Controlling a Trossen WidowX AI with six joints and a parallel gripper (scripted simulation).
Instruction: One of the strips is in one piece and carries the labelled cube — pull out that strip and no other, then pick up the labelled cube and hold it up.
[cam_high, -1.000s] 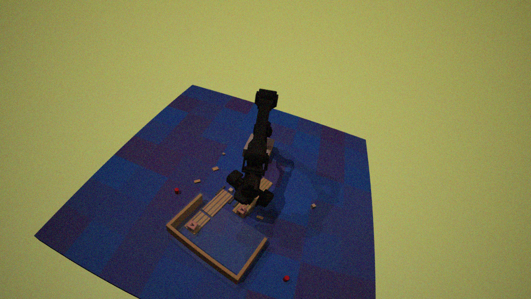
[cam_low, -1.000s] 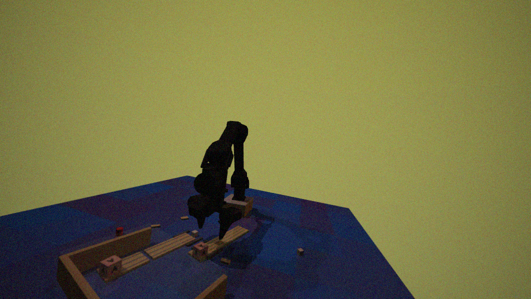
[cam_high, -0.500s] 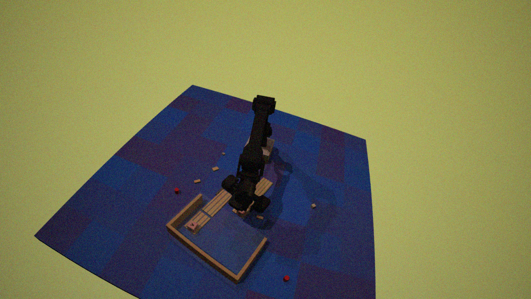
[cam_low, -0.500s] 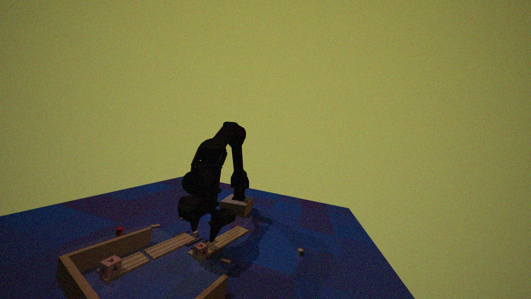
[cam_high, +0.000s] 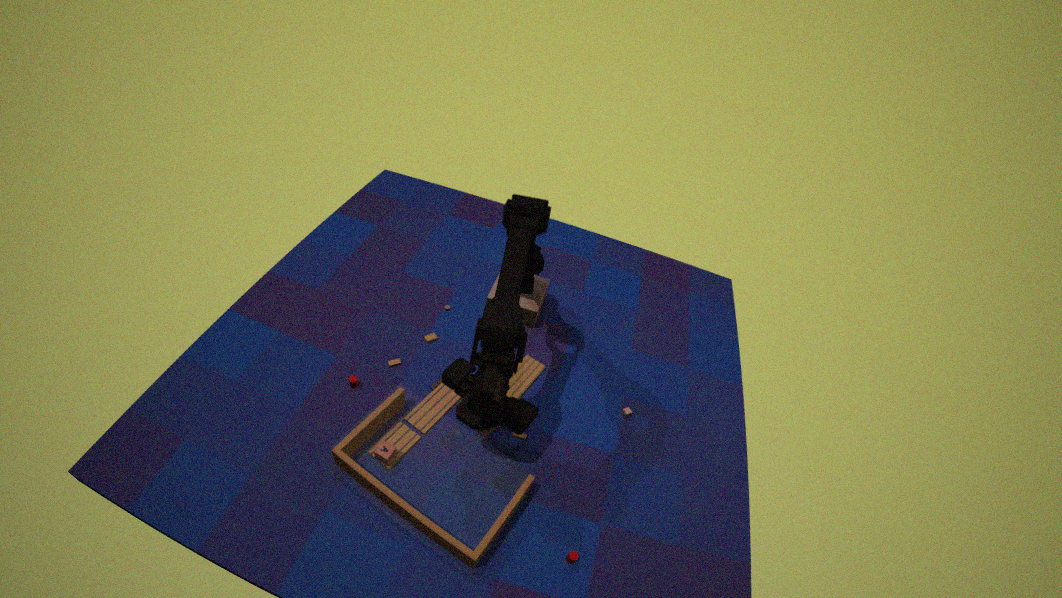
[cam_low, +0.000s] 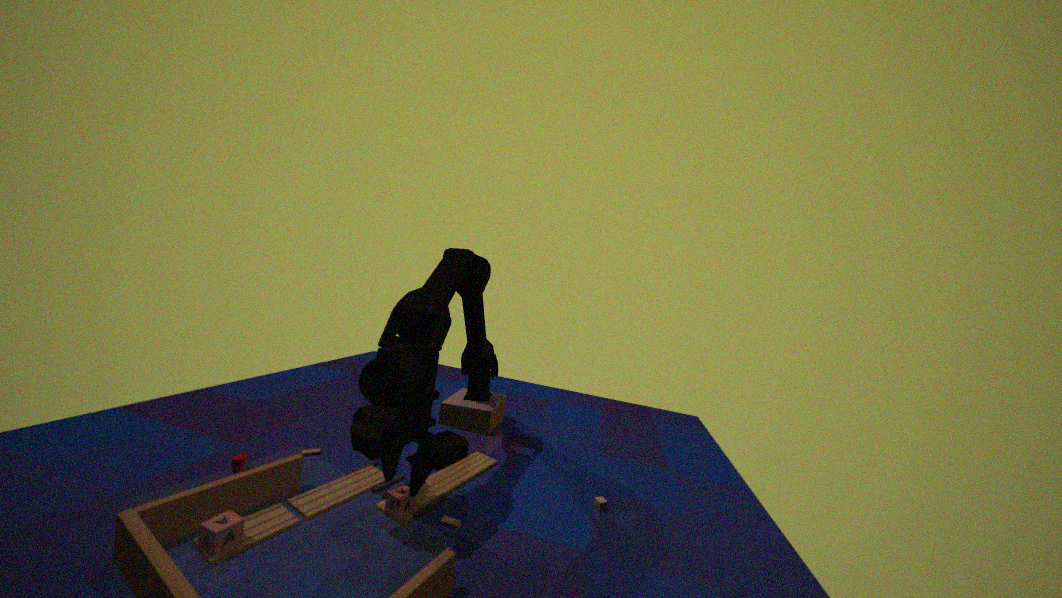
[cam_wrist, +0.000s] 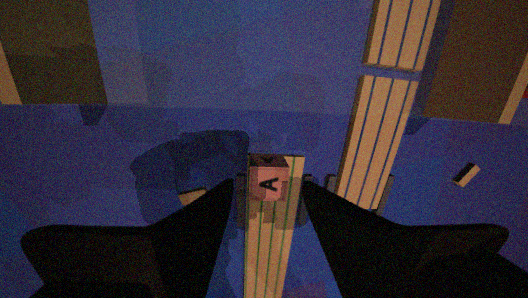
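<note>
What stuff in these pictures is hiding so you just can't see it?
- Top view: the arm covers the A cube, so it doesn't show there.
- Exterior view: the mark on the other cube inside the wooden frame is too small and dim to read.
- Wrist view: the green-lined strip runs off the bottom edge, so its near end is cut off.
</note>
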